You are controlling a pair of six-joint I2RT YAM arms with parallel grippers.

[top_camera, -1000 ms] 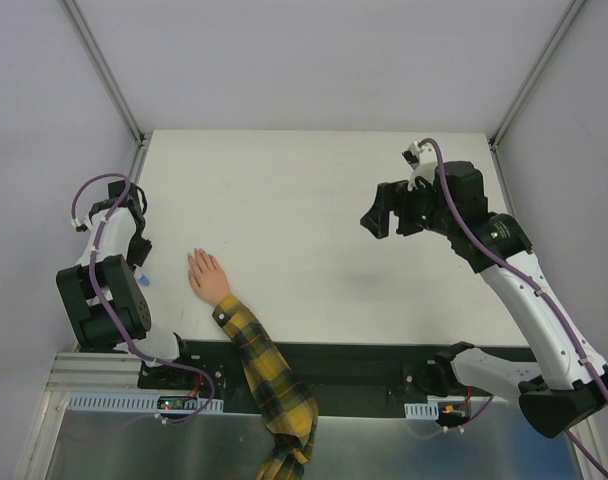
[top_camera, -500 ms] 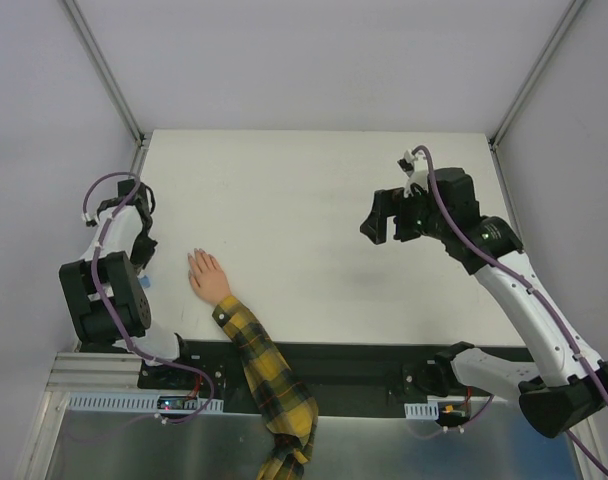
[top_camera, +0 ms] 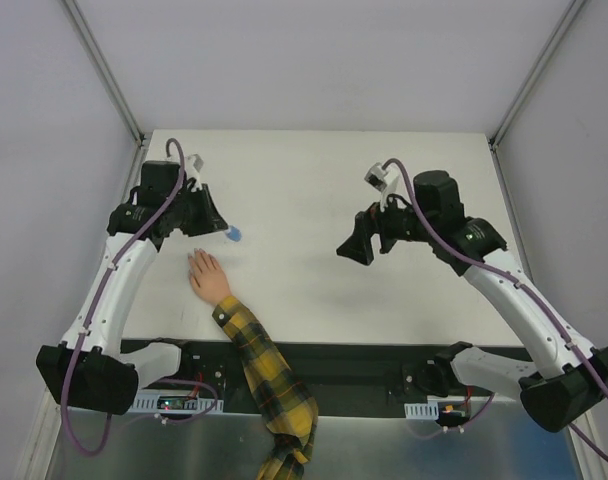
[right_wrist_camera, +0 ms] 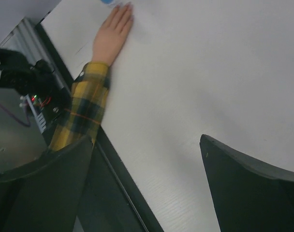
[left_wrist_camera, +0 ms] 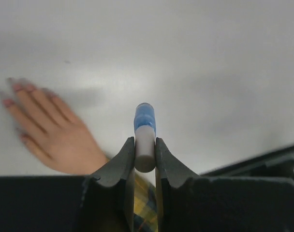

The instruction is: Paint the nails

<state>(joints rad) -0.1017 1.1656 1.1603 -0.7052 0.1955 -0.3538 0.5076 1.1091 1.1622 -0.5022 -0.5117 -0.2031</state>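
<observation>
Our left gripper (left_wrist_camera: 145, 145) pinches the light, probably slippery blue nail polish bottle by its white cap near the nails (left_wrist_camera: 15, 88) of the hand (top_camera: 206, 275) flat on the table (top_camera: 314, 190); our right gripper (right_wrist_camera: 146, 140) gapes empty.

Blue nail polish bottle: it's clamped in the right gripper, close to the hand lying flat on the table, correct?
Not quite. The left wrist view shows the blue nail polish bottle clamped in the left gripper, not the right; the right gripper is open and holds nothing. The rest stands: the bottle is close to the hand lying flat on the table.
</observation>
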